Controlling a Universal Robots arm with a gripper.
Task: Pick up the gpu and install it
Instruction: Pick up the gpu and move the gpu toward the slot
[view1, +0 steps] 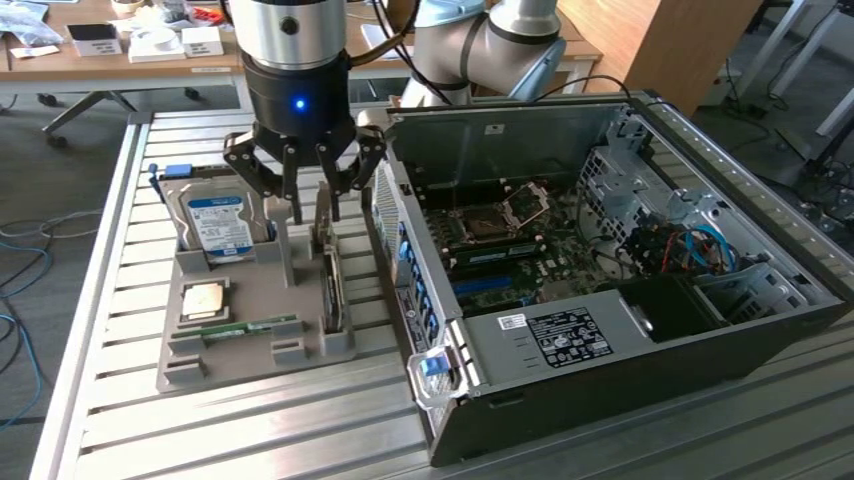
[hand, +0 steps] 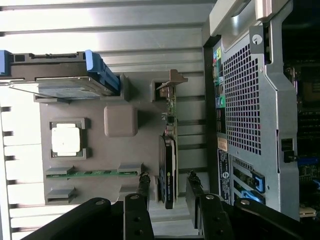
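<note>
**A:** Where's the gpu (hand: 168, 165) sitting?

**B:** It stands on its edge in a slot of the grey holder (view1: 187, 372), on the side nearest the computer case (view1: 601, 340). The gripper (hand: 168, 186) hangs right over it with its jaws part open. One finger is on each side, with a gap showing both ways, so nothing is held.

**A:** What could go wrong from here?

**B:** I'd say the thin edge is the trouble. The card is narrow and the fingers (hand: 144, 186) are blunt. If they close off-centre, they could push it over in its slot or pinch the cover rather than the board. A crooked lift might wedge it against the holder's walls. The case's perforated back panel is also close by, so a sideways swing could knock the card against it.

**A:** And what's it all made of?

**B:** The gpu is a flat dark board, green towards one end. It has a black cover on one face and a metal bracket across the end, and I'd guess it's hard, smooth and slippery.

The holder is matt grey and blocky, moulded with pockets:
- A boxy hard drive (view1: 214, 222) with a blue-white label stands upright in one.
- A square silver chip (view1: 203, 298) lies flat.
- A slim green memory stick (view1: 247, 327) stands on its long edge.

Under it all is a ribbed metal table (view1: 267, 430).
</note>
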